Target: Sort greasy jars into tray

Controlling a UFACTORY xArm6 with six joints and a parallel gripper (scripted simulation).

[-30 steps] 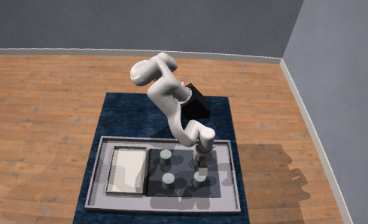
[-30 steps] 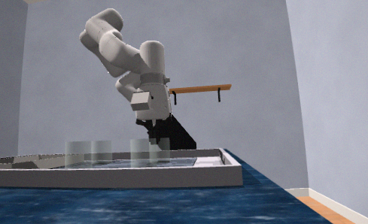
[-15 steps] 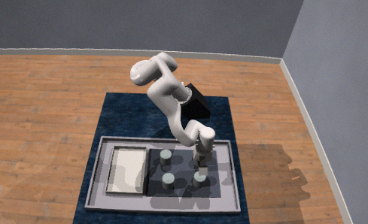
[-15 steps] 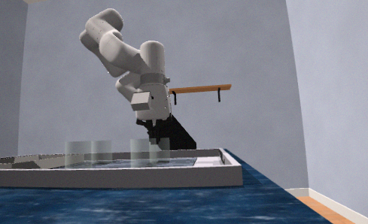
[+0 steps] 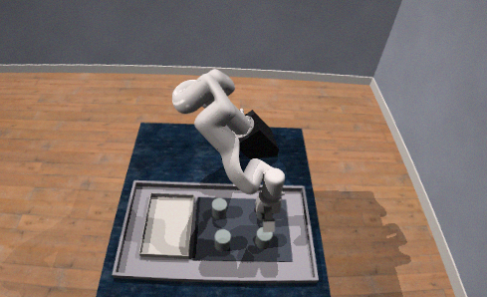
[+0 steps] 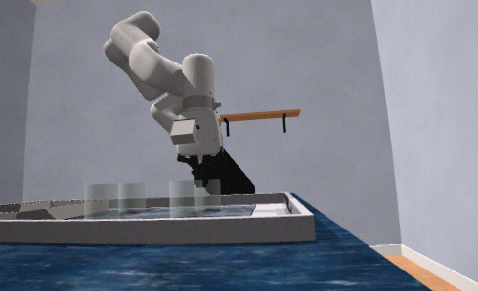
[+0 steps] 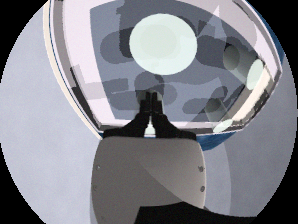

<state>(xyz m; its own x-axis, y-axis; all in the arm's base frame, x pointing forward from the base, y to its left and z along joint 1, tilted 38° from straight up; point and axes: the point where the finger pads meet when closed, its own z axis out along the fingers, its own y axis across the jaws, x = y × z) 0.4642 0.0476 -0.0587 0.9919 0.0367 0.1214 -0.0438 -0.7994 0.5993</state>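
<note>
Gripper: the dark two-fingered gripper [image 7: 150, 111] on the white jointed arm [image 5: 219, 131] has its fingers pressed together with nothing between them; it hangs low over the mat, tips aimed at one jar
Jar in hand: the pale translucent glass jar at the mat's far right [image 7: 164, 42] is mostly hidden behind the closed fingers in the wrist view; from above the wrist covers most of it, so whether the tips already touch its wall I cannot tell
Other jars: a pale glass jar at the mat's near right [image 5: 264, 237]; another at the near left [image 5: 222, 239]; a fourth at the far left [image 5: 219, 207]; all on the dark rectangular drying mat [image 5: 284, 249], apart from one another
Tray: the shallow cream rectangular tray [image 5: 151, 199] lies just beside the mat's left edge on the grey rimmed steel table top [image 5: 304, 269]; no jar in it
Step, as I judge it: a test shove with closed fingers to feel how readily this jar slides
Doing it well: meet the wall low, near the mat, and on the jar's centre line so it slides rather than tips or spins off; push slow and short; aim away from the near-right jar, which stands on the other side of the fingers, so the two do not collide; stop well inside the mat's edge
Pointing and axis: every jar stands upright, mouth down, closed base up; the long axis is vertical; being round, none has a facing side
</note>
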